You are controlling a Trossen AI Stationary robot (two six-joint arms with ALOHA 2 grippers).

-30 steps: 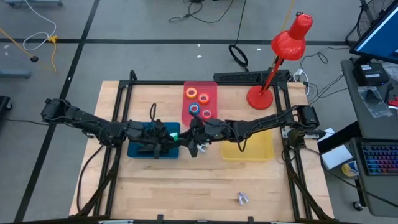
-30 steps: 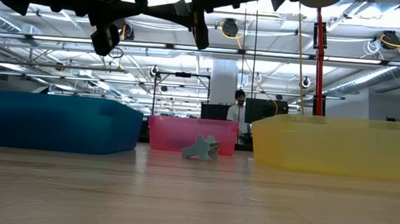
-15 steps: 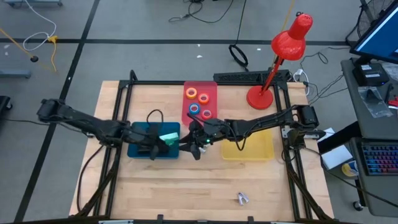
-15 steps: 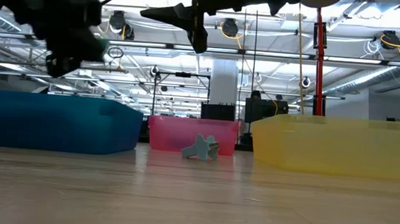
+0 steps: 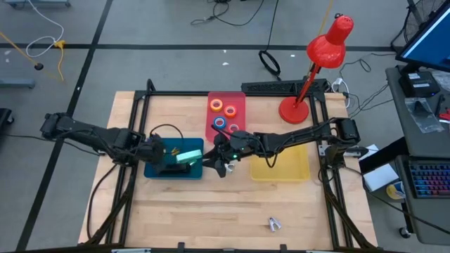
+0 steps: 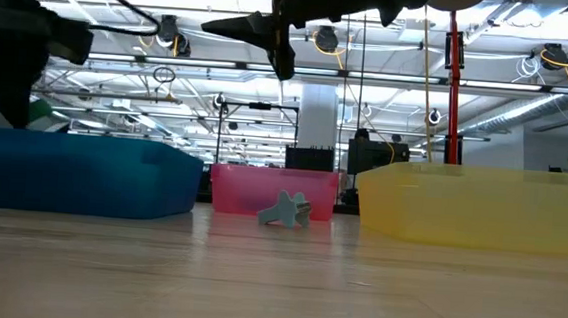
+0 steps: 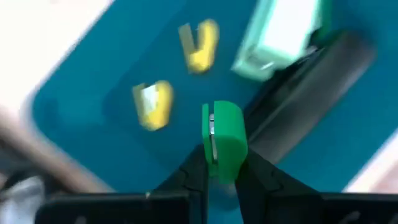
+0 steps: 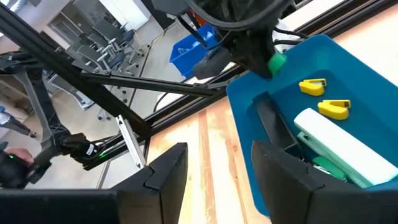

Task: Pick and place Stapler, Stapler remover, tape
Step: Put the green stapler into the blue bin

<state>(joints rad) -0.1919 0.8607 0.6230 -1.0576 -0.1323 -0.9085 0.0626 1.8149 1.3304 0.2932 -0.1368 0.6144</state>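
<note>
My left gripper (image 7: 221,167) hangs over the blue tray (image 5: 158,171), shut on a small green piece (image 7: 224,130). That piece also shows in the low view (image 6: 37,113) and in the right wrist view (image 8: 277,61). In the tray lie a mint-green stapler (image 7: 283,31), a black stapler (image 7: 311,81) and two yellow stapler removers (image 7: 152,104). My right gripper (image 5: 219,167) is open and in the air between the blue and yellow trays. Several tape rolls (image 5: 223,107) sit in the pink tray (image 5: 239,98). A grey stapler remover (image 5: 274,225) lies on the table near its near edge. My left gripper pinches the small green piece between its two fingers (image 7: 194,169), which are on its lower end (image 7: 222,163). The piece sticks out beyond the fingertips, lifted clear above the blue tray's floor.
The yellow tray (image 5: 295,169) stands to the right of my right gripper. A red desk lamp (image 5: 309,70) stands at the far right corner. Bare wood stretches along the near edge. In the low view the grey stapler remover (image 6: 285,209) stands before the pink tray (image 6: 242,188).
My left gripper has drawn back toward the table's left edge and come down over the blue tray, still shut on the green piece. The mint-green stapler in the tray, partly hidden by the arm before, now shows more fully. My right gripper has kept nearly still.
</note>
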